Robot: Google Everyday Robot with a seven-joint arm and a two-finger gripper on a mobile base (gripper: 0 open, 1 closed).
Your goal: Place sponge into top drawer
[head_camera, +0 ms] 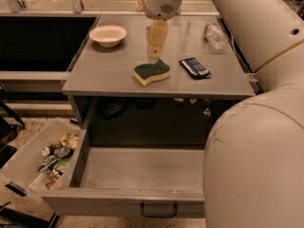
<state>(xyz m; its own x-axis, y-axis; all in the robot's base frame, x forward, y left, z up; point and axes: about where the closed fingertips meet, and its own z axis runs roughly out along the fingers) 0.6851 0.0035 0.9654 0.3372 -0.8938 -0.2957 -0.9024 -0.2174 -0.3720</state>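
Observation:
The sponge point(151, 72), dark green on top with pale yellow foam below, lies on the grey counter point(104, 75) near its front edge. My gripper point(153, 57) points straight down from the arm and hangs well above the sponge's back edge. The top drawer point(142, 167) is pulled open below the counter. It is a shallow grey metal tray with a few things at its dark back. Its flat front panel point(109, 204) carries a dark wire handle point(158, 211). The drawer's right side is hidden behind my arm.
A white bowl point(108, 34) sits at the counter's back left. A dark blue snack wrapper point(194, 68) lies right of the sponge and a clear bottle point(215, 35) farther back. A clear bin of clutter point(40, 160) stands on the floor left of the drawer. My arm point(259, 151) fills the right side.

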